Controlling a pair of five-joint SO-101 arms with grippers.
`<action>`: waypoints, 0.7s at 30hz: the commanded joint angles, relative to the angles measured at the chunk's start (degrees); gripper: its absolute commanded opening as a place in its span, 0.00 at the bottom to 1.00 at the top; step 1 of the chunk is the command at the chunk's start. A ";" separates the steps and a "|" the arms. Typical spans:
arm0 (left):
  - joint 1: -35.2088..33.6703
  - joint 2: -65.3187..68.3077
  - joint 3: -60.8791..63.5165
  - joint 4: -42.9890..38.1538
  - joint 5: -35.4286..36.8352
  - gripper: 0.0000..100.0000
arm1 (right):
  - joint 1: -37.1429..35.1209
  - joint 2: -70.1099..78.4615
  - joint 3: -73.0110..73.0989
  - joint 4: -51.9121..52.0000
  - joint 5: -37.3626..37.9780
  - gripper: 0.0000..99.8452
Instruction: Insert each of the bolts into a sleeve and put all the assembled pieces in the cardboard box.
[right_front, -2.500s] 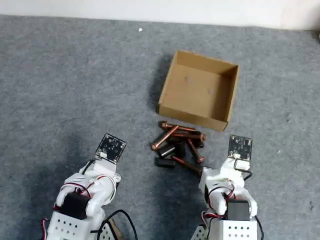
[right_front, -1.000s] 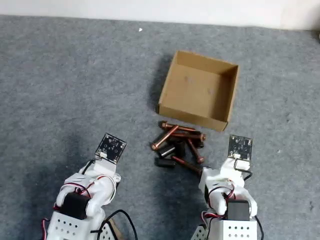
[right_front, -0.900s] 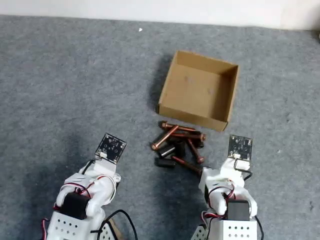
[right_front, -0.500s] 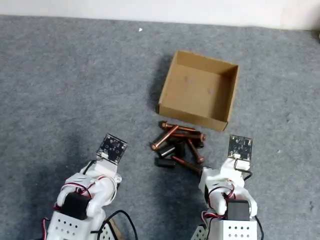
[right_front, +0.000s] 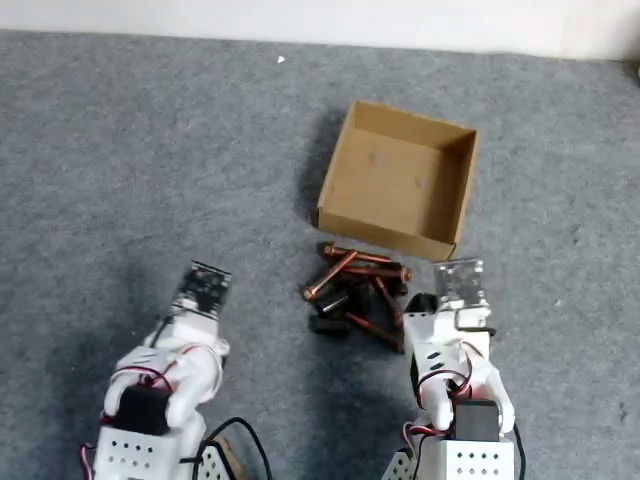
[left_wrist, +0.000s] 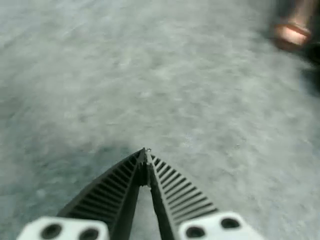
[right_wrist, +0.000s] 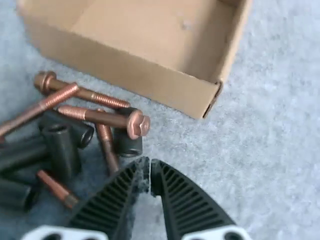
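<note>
- Cardboard box (right_front: 383, 233): open-topped, upper centre-right of the high view, on grey carpet (right_front: 150, 150).
- Copper bolts (right_front: 331, 274): loose heap just below the box's near wall, lying crossed over one another.
- Black sleeves (right_front: 328, 325): lying on their sides among and under the bolts.
- Left gripper (left_wrist: 145, 156): fingers pressed together on nothing, over bare carpet at lower left, well apart from the heap.
- Right gripper (right_wrist: 149, 170): fingers all but touching, holding nothing, just beside the heap's right edge.
</note>
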 joint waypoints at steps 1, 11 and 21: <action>-7.78 -0.40 -2.95 -4.31 -0.97 0.01 | 0.31 -0.13 -3.12 1.19 3.78 0.01; -8.66 -0.40 -2.51 -4.40 -11.16 0.01 | -13.76 18.42 -23.87 11.03 -1.49 0.05; -8.66 -0.40 -2.51 -4.40 -11.16 0.01 | -21.58 49.10 -37.41 4.79 -11.78 0.08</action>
